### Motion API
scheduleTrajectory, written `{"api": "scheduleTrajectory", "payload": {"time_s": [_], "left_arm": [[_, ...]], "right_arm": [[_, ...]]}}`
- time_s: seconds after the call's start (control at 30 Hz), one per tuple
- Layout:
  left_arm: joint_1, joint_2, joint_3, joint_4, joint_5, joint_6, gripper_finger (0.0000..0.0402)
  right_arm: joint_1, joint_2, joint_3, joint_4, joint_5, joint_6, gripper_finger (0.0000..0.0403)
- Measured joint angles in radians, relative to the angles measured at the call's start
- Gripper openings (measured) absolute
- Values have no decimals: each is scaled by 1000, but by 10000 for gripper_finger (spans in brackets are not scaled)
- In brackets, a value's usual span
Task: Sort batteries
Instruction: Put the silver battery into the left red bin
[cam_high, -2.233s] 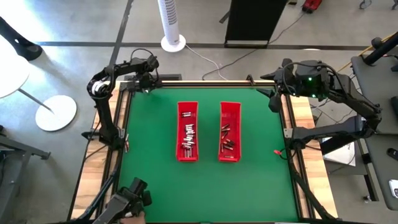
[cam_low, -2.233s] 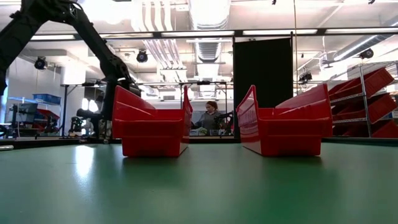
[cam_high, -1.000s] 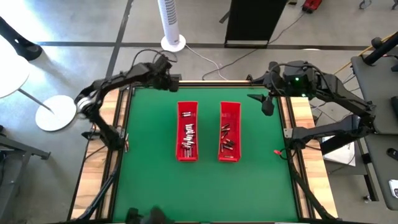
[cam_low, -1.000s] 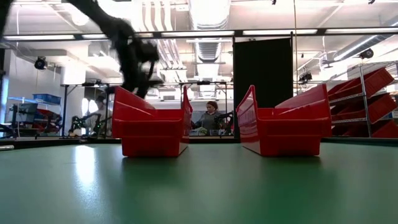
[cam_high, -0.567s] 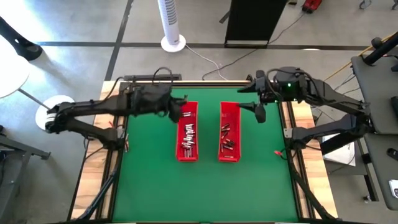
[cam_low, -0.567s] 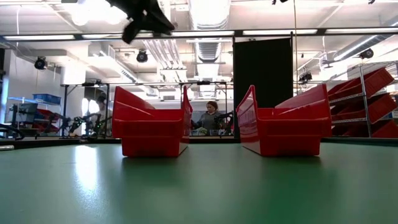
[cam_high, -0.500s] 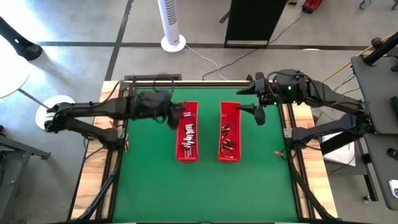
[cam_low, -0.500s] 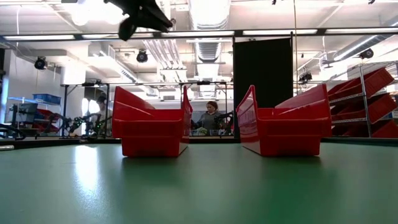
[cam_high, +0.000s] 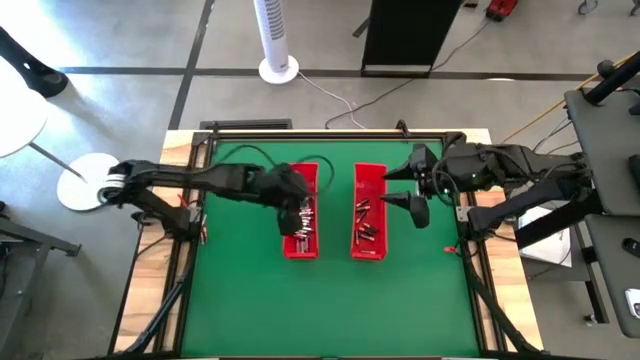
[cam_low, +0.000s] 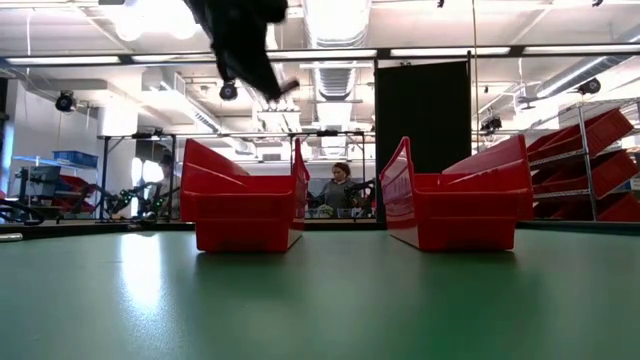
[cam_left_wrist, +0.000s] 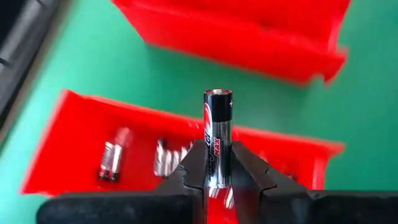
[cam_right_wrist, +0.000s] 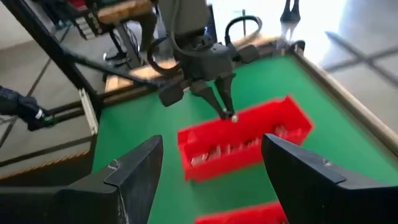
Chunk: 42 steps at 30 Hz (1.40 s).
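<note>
Two long red trays lie side by side mid-table. The left tray (cam_high: 302, 254) holds several batteries (cam_high: 303, 228), and so does the right tray (cam_high: 372, 176), where they lie lower down (cam_high: 366, 232). My left gripper (cam_left_wrist: 217, 163) hovers over the left tray, shut on one black and silver battery (cam_left_wrist: 217, 124); the same gripper (cam_high: 299, 208) shows in the high view. The right wrist view shows that battery (cam_right_wrist: 231, 117) below the left fingers. My right gripper (cam_high: 405, 188) hangs open by the right tray's right side, nothing between its fingers (cam_right_wrist: 140, 168). My left gripper pinches the battery's lower half (cam_left_wrist: 217, 167) between its two fingers. The battery lies along the fingers and sticks out past their tips, silver cap (cam_left_wrist: 217, 92) foremost. The fingers slant down from the table's left side. The battery is clear of the left tray below.
Green mat (cam_high: 240, 290) lies open around both trays. A wooden frame (cam_high: 478, 200) borders the table. Beyond the far edge a person (cam_low: 340, 186) sits in the room, and red bins on shelves (cam_low: 600, 160) stand at the right.
My left gripper has swung from the table's far left corner toward the middle and near side, rolling as it went, and now hangs over the left tray. My right gripper has come from the far right corner toward the right tray, a little nearer and leftward.
</note>
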Motion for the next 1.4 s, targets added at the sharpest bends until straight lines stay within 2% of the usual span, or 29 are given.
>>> {"api": "scheduleTrajectory", "payload": {"time_s": [0.1, 0.27, 0.43, 0.73, 1.0, 1.17, 1.4], "left_arm": [[4, 90, 33, -60, 43, 58, 22], [38, 186, 36, -66, 85, 135, 22], [76, 243, 32, -62, 105, 182, 22], [86, 339, 33, -62, 106, 230, 22], [85, 386, 33, -64, 106, 282, 22], [85, 405, 34, -82, 106, 282, 48], [85, 423, 34, -103, 98, 276, 56]], "right_arm": [[33, 3, 0, -75, 9, 57, 265], [78, 13, -2, -121, 9, 112, 250], [95, 8, -2, -118, 13, 111, 242], [94, 0, 16, -120, 43, 37, 256], [94, 0, 51, -120, 45, -13, 268], [94, 0, 62, -124, 45, -22, 274], [94, 0, 83, -124, 43, -50, 270]]}}
